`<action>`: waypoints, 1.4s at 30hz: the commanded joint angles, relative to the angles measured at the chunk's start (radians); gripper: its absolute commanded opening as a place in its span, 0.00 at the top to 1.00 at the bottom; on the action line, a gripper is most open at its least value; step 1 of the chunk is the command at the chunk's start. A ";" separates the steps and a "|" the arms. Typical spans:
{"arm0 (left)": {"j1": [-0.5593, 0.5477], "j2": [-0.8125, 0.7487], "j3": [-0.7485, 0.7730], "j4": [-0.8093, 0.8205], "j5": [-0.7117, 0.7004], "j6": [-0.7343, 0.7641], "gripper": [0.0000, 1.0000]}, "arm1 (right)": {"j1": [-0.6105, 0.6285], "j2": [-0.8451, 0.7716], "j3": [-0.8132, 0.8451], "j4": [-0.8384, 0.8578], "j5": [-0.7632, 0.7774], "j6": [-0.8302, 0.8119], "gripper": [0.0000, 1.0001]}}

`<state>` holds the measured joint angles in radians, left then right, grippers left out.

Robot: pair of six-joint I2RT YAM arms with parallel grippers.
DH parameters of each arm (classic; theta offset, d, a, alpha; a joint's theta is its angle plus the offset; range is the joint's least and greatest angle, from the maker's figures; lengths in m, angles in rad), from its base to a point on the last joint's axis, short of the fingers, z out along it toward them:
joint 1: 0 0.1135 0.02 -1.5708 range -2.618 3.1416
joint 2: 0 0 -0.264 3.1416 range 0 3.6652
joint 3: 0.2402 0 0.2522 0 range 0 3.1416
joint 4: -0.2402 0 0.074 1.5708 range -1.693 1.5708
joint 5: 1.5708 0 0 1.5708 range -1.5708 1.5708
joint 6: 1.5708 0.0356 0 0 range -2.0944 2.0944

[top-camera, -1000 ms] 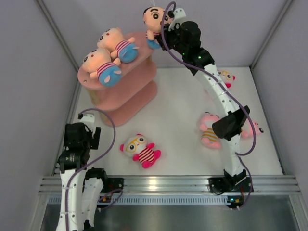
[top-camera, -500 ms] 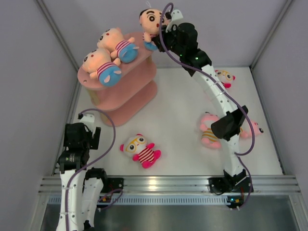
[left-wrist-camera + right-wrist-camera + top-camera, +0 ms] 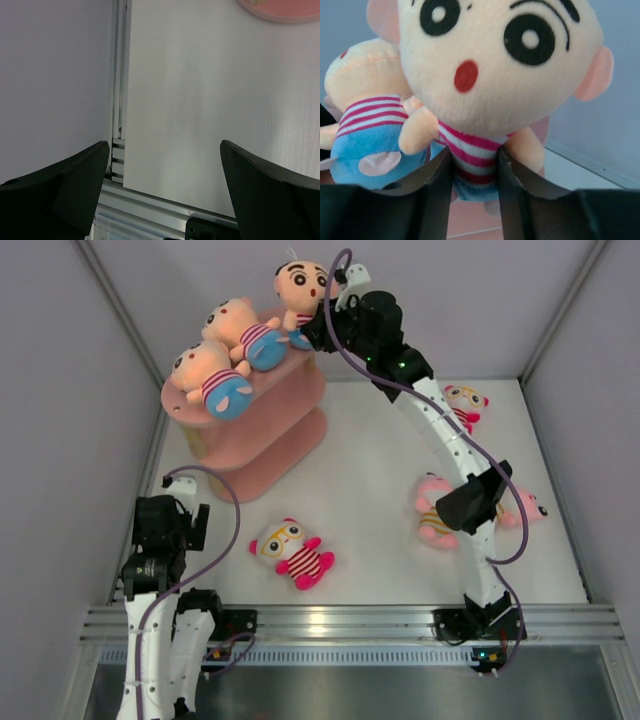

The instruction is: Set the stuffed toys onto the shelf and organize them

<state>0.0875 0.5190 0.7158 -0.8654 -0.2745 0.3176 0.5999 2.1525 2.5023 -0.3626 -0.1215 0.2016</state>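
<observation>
While my right gripper (image 3: 472,160) sits at the top centre of the overhead view, I judge the step in hand to be setting the black-haired doll (image 3: 297,290) down on the shelf (image 3: 295,370). It is at the right-hand end of the top board, just beside two peach-headed dolls (image 3: 240,330) that lie there on their sides. In the right wrist view the two fingers stand narrow, pressed against the doll's red-striped waist from either side. The grip looks light, and neither view shows me whether its blue bottom is already resting on the pink board or hanging just above it.

The doll stands upright. Its long axis runs head to foot, almost straight up the wrist picture with the big head on top, and in the overhead view the head sits toward the upper edge of the frame. Its face looks back along my arm into the wrist camera, and one arm touches the striped doll at the left of that picture.

Next I would spread the fingers fully and draw the gripper back toward the right of the overhead frame. I would keep it level so a finger doesn't drag the shirt. With so large a head, I expect the doll to topple easily.

My left gripper (image 3: 164,145) hangs wide and empty over bare table at lower left. Four toys are left on the table, with the glasses doll (image 3: 292,552) at lower centre the nearest to that arm.
</observation>
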 commanded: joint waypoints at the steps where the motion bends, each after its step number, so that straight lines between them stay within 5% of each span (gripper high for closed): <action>1: 0.008 -0.017 -0.004 0.048 0.003 -0.008 0.01 | 0.029 -0.011 -0.003 0.001 -0.027 0.007 0.59; 14: 0.008 -0.017 -0.006 0.046 0.004 -0.006 0.01 | 0.029 -0.109 -0.059 0.065 -0.003 -0.004 0.35; 30: 0.008 -0.019 -0.004 0.045 0.008 -0.005 0.01 | 0.020 -0.062 -0.048 0.082 0.068 -0.002 0.38; 42: 0.008 -0.019 -0.004 0.046 0.008 -0.003 0.01 | -0.172 -0.328 -0.492 0.149 0.050 0.185 0.34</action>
<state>0.0902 0.5106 0.7139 -0.8646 -0.2703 0.3176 0.5152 1.9209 2.0739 -0.2909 -0.0666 0.3008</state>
